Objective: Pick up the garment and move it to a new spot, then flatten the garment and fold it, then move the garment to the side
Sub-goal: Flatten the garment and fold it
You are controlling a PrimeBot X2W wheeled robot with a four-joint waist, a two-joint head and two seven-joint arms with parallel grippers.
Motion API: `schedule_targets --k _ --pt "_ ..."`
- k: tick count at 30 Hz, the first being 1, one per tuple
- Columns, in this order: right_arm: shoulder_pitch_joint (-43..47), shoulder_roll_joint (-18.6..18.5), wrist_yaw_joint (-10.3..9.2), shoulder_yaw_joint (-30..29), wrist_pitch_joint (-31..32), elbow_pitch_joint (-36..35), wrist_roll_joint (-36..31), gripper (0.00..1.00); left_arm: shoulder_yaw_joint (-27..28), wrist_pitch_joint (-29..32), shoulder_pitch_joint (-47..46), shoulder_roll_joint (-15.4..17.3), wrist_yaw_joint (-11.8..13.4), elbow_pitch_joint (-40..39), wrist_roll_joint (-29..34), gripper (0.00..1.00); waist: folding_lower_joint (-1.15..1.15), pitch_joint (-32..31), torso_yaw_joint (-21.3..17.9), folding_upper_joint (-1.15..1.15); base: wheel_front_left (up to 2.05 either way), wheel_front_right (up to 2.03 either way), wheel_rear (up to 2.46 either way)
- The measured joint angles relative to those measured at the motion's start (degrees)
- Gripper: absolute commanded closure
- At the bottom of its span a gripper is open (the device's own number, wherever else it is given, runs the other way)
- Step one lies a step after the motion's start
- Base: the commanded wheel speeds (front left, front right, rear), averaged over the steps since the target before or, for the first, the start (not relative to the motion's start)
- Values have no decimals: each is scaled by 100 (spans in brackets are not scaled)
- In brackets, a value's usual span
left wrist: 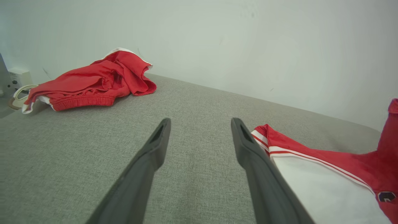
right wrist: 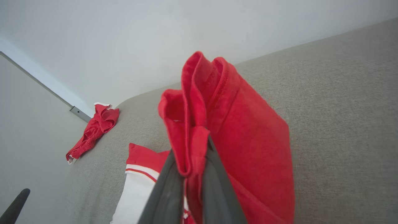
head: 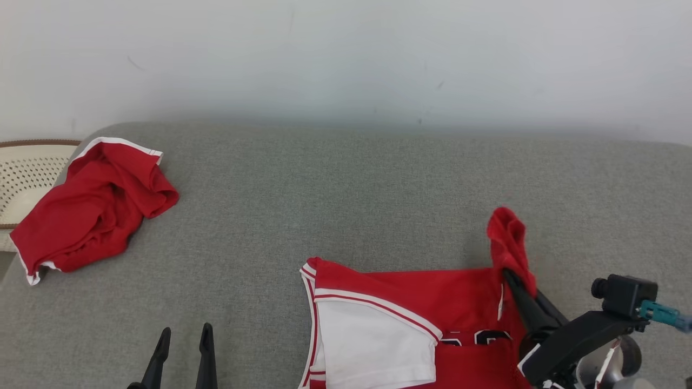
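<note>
A red and white jersey [head: 411, 319] lies on the grey cushioned surface [head: 335, 205] at the lower right of the head view, partly folded with a white panel on top. My right gripper [head: 511, 273] is shut on a bunched red part of the jersey [right wrist: 217, 124] and holds it lifted above the surface. The pinched cloth stands up past the fingers [right wrist: 169, 189] in the right wrist view. My left gripper [head: 184, 332] is open at the lower left, just left of the jersey's white edge [left wrist: 311, 183], with nothing between its fingers [left wrist: 149, 155].
A second crumpled red garment [head: 92, 208] lies at the surface's far left edge, beside a pale perforated basket [head: 27, 173]. A light wall [head: 346, 59] runs behind the surface. Bare grey fabric stretches between the two garments.
</note>
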Motion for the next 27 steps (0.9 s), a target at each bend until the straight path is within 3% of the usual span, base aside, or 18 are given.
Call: schedule_targets --k 11,17,27 --pt "-103 563 0 820 -32 55 18 100 -65 -5 -2 -71 -85 105 18 0 0 -45 326 0 0 0 0" --pt "-400 822 -1 1129 -335 689 55 100 -102 -5 -36 -99 -137 196 19 0 0 -9 542 0 0 0 0" --pt "-821 892 -1 1512 -779 1808 213 100 -169 -5 -220 -126 -198 316 24 0 0 121 770 0 0 0 0"
